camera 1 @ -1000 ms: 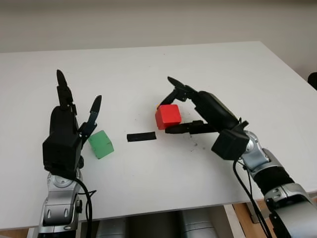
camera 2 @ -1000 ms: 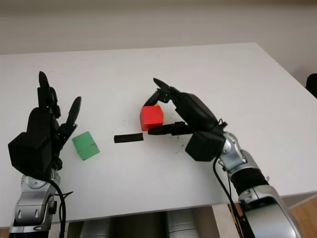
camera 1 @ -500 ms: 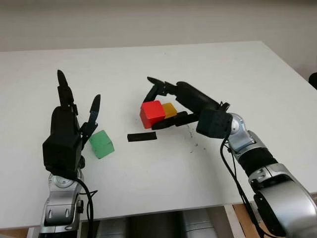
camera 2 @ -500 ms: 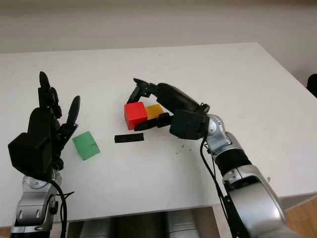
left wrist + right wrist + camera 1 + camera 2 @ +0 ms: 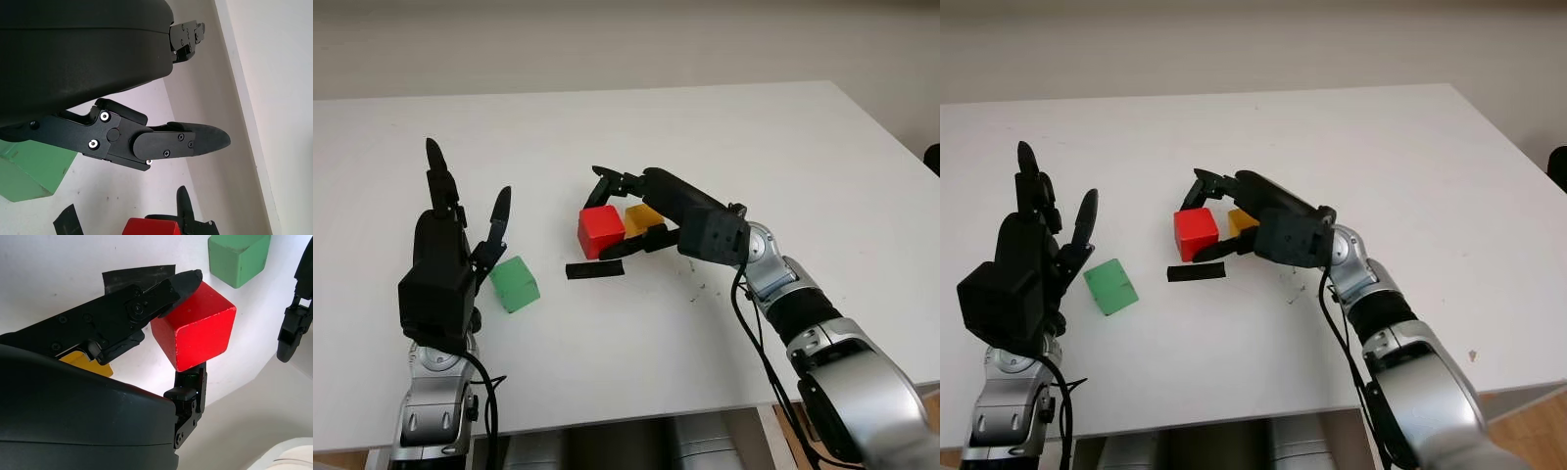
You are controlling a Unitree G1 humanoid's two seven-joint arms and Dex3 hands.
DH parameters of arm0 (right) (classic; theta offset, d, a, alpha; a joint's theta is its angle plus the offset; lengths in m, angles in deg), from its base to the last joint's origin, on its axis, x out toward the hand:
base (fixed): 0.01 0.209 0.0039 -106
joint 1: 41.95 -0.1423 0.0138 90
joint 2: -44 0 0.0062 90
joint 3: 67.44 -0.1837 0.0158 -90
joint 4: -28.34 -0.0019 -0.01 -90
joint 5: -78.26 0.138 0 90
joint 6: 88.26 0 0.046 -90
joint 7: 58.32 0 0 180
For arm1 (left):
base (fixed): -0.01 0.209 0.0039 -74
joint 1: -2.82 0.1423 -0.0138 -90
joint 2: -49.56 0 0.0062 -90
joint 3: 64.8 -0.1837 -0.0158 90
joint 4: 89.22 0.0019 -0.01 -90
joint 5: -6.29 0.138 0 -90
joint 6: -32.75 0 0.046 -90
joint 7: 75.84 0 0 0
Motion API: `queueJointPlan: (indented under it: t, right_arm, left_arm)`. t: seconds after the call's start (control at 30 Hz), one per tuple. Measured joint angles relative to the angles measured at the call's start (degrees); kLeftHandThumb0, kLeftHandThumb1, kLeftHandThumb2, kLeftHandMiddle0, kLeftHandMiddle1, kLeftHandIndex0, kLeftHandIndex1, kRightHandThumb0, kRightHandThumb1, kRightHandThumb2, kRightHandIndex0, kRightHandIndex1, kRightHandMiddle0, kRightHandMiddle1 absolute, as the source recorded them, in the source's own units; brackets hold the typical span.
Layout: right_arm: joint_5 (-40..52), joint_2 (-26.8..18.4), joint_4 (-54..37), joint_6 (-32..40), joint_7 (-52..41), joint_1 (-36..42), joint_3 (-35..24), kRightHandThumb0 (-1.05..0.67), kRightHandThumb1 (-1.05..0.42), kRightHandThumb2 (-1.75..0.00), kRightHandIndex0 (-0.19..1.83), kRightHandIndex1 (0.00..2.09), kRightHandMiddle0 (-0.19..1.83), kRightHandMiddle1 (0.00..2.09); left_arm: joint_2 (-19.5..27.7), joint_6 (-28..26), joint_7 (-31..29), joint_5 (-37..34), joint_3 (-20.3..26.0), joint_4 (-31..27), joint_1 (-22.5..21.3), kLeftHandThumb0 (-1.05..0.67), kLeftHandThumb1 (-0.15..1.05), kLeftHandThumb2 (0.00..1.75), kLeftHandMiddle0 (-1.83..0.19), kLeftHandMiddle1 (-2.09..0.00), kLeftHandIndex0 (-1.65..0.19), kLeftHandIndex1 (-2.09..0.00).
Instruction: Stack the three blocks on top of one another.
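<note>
Our right hand (image 5: pixel 625 211) has its fingers closed around the red block (image 5: pixel 601 231). The yellow block (image 5: pixel 643 218) sits just behind the red one, under that hand's palm. A black strip (image 5: pixel 594 269) lies on the table (image 5: pixel 754 127) near its fingertips. Our left hand (image 5: pixel 445 257) is open, holding nothing, with the green block (image 5: pixel 514 284) just beside it.

Three blocks: one red block (image 5: pixel 601 231), one green block (image 5: pixel 514 284), one yellow block (image 5: pixel 643 217).
</note>
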Motion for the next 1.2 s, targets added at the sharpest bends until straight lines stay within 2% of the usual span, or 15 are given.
queueJointPlan:
  t: [0.2, 0.47, 0.63, 1.2]
  right_arm:
    - [-0.9, 0.5, 0.4, -0.3, 2.6, 0.1, 0.0, -0.49, -0.92, -0.05, 0.14, 0.06, 0.44, 1.47]
    - [-4.5, 1.1, 0.4, -0.4, 8.1, 1.0, 1.2, -0.50, -0.93, -0.05, 0.16, 0.06, 0.45, 1.63]
    - [-7.5, 1.1, 0.3, -0.4, 11.6, 1.5, 2.7, -0.49, -0.95, -0.06, 0.14, 0.05, 0.43, 1.64]
    - [-11.0, 0.7, 0.3, -0.4, 14.3, 2.4, 5.3, -0.50, -0.95, -0.05, 0.15, 0.06, 0.43, 1.62]
  left_arm:
    - [0.0, 0.0, 0.0, 0.0, 0.0, 0.0, 0.0, -0.65, 1.05, 0.41, 0.16, -0.05, 0.19, 0.00]
    - [-0.1, 0.0, 0.1, 0.0, 0.0, 0.0, 0.0, -0.65, 1.05, 0.41, 0.16, -0.05, 0.19, 0.00]
    - [-0.1, -0.2, 0.1, 0.0, 0.0, 0.0, 0.0, -0.65, 1.05, 0.40, 0.15, -0.06, 0.19, 0.00]
    - [-0.2, -0.3, 0.1, 0.5, 0.0, 0.0, 0.0, -0.66, 1.05, 0.40, 0.14, -0.06, 0.19, 0.00]
